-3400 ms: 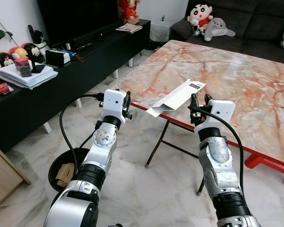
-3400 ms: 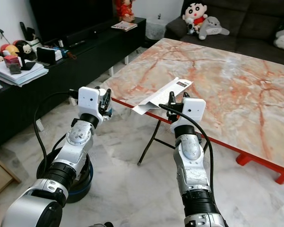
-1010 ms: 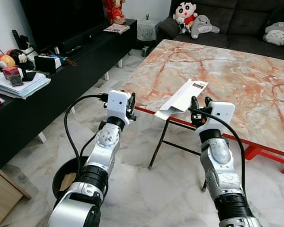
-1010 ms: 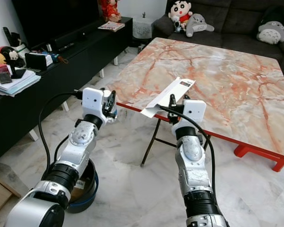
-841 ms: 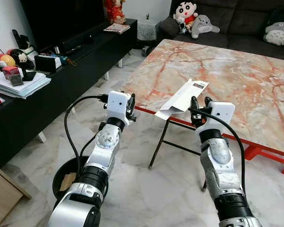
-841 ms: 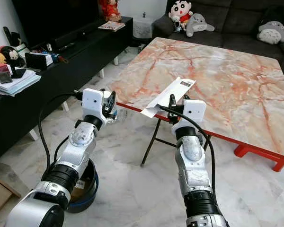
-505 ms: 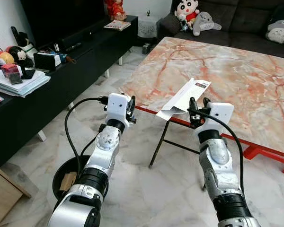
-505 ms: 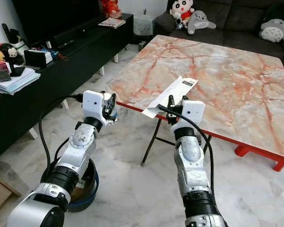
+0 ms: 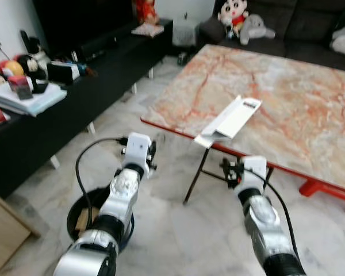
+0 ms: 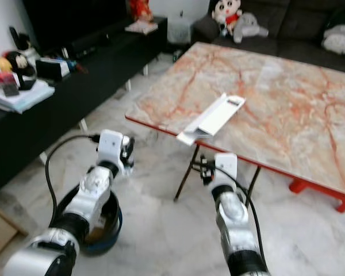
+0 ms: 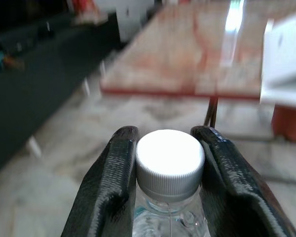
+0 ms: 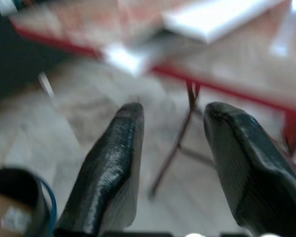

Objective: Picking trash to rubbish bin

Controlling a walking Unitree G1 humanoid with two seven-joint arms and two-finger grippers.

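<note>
A clear plastic bottle with a white cap (image 11: 170,158) sits between the fingers of my left gripper (image 11: 167,137), which is shut on its neck. That gripper (image 9: 145,154) hangs over the floor, up and to the right of the black rubbish bin (image 9: 75,214) with its blue rim. A long white flat box (image 9: 230,119) lies on the marble table (image 9: 287,86), jutting over the near edge. My right gripper (image 9: 232,171) is in front of that edge, open with nothing between its fingers (image 12: 113,163).
The bin holds a piece of cardboard. A black TV bench (image 9: 57,109) with books and toys runs along the left. A dark sofa (image 9: 299,23) with plush toys stands behind the table. Red table legs (image 9: 328,195) are at the right.
Both arms have dropped lower, from well above the table top to nearer its height. The view has tilted and blurred. The white box still lies on the table edge.
</note>
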